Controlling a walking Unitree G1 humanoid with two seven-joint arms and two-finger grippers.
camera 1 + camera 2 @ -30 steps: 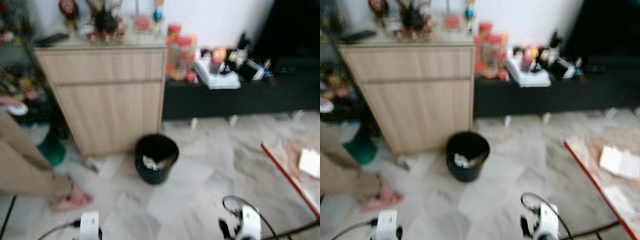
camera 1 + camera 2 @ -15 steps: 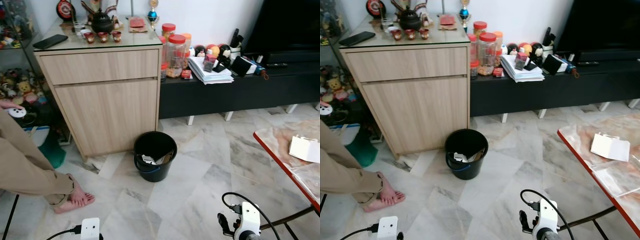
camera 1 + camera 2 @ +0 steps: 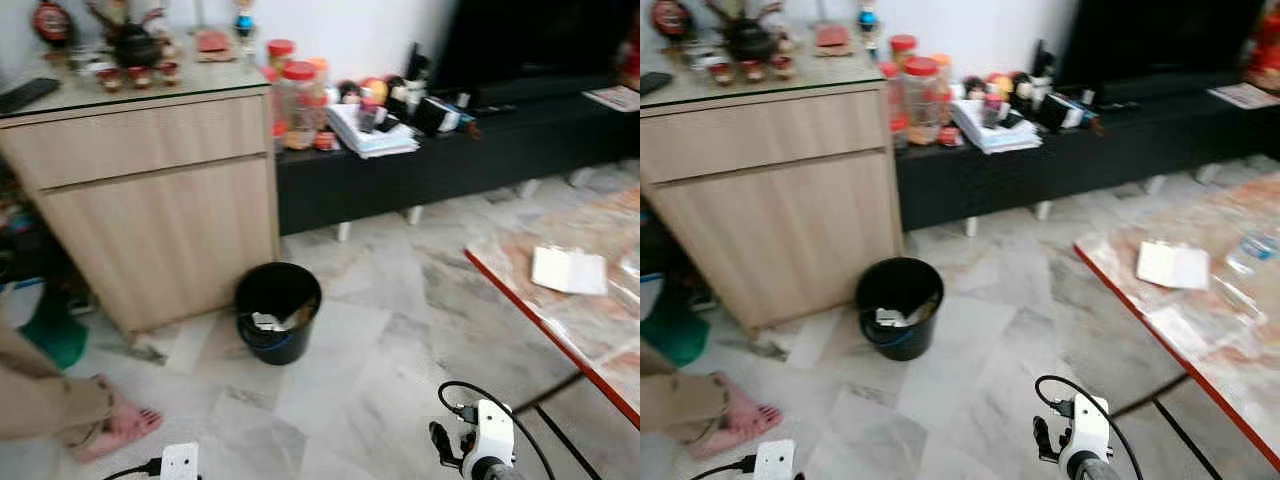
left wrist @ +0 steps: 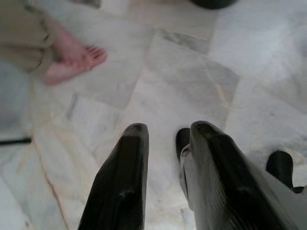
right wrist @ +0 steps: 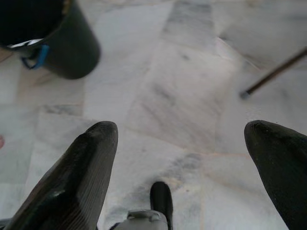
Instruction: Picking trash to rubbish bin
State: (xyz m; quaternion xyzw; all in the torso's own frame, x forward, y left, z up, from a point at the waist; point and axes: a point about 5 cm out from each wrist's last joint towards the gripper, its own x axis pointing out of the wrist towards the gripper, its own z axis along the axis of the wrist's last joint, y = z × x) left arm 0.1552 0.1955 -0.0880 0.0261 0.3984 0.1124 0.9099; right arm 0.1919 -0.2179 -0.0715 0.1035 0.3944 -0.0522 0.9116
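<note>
Floor (image 3: 400, 330): polished marble-look tile, grey veining, slight sheen.
Bin (image 3: 277, 311): black plastic, smooth, mildly glossy; crumpled paper scraps (image 3: 268, 321) inside.
Cabinet (image 3: 150, 210): light wood-grain laminate, matt; top glossy, glass-like.
Low bench (image 3: 450, 165): black, smooth, matt.
Table (image 3: 590, 330): marble-pattern top, shiny, red edge; white folded paper (image 3: 568, 269) on it.
Jars (image 3: 298, 100): clear plastic, red lids.
Left gripper (image 4: 165, 177), right gripper (image 5: 182, 163): fingers black, matt, faintly ribbed.
Person's trouser leg (image 3: 45, 400): beige cloth.

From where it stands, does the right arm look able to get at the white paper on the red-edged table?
Probably not yet. The right end effector hangs low and open over the floor, the white paper lies farther on the table; nothing blocks it.
</note>
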